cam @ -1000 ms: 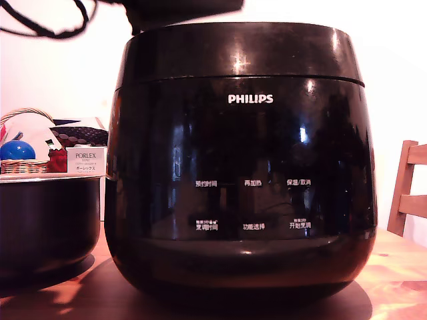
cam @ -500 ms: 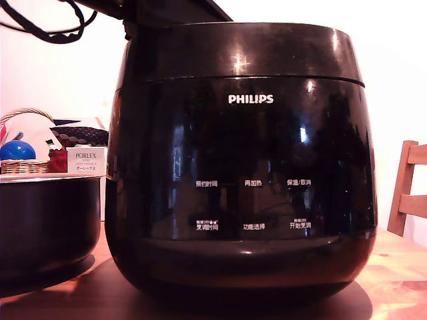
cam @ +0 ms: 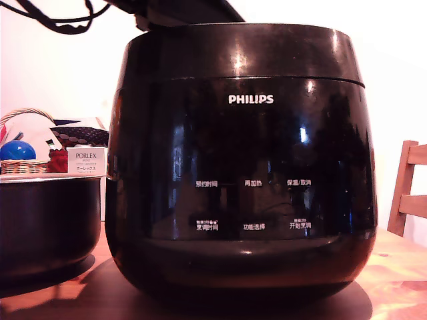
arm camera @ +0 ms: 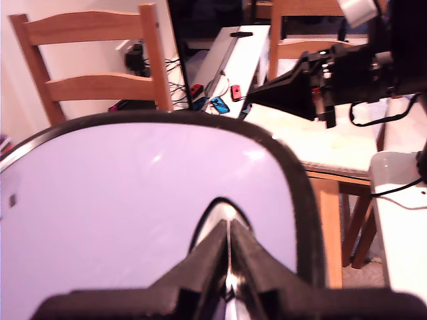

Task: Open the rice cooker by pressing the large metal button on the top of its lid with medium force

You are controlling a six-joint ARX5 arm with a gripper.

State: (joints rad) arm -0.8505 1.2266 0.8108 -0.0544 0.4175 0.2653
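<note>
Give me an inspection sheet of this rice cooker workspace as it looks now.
Surface: wooden table, bare at the exterior view's right.
Job's things: glossy black PHILIPS rice cooker; glossy rounded lid shut.
Clutter: plain black pot, white PORLEX box, blue ball in a wicker basket.
Grippers: gripper over the lid, fingers together.
Cables: black cable overhead.
Surroundings: wooden chair.
</note>
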